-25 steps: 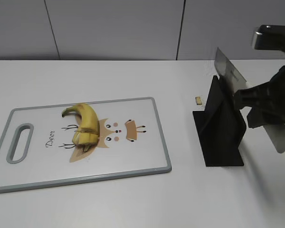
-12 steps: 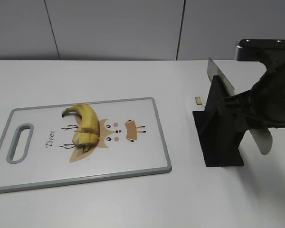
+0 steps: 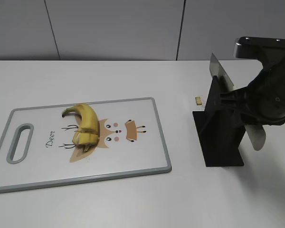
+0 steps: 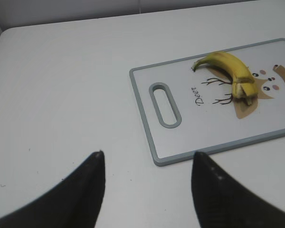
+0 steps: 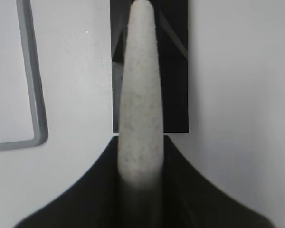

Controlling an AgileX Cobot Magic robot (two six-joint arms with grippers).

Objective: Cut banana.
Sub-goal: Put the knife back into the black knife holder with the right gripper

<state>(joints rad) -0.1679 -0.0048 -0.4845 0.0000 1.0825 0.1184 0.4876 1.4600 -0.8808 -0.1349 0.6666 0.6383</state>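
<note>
The banana (image 3: 85, 124) lies on the deer-print cutting board (image 3: 147, 167), stem tip to the far left, with cut marks at its near end. It also shows in the left wrist view (image 4: 228, 69), on the board (image 4: 141, 102). My right gripper (image 3: 268, 102) is shut on the pale speckled handle of a knife (image 3: 222, 75). The blade rests along the top of a black knife stand (image 3: 222, 140). In the right wrist view my jaws (image 5: 140, 140) clamp the knife handle (image 5: 140, 85) above the stand (image 5: 175, 71). My left gripper (image 4: 148, 154) is open and empty over the table, near the board's handle end.
A small pale crumb (image 3: 198, 99) lies on the white table between board and stand. The board has a grey handle slot (image 3: 19, 142) at its left end. A grey panelled wall (image 3: 114, 28) runs behind the table.
My right gripper has swung the knife down and to the left, onto the black stand. The banana and the board have not moved.
</note>
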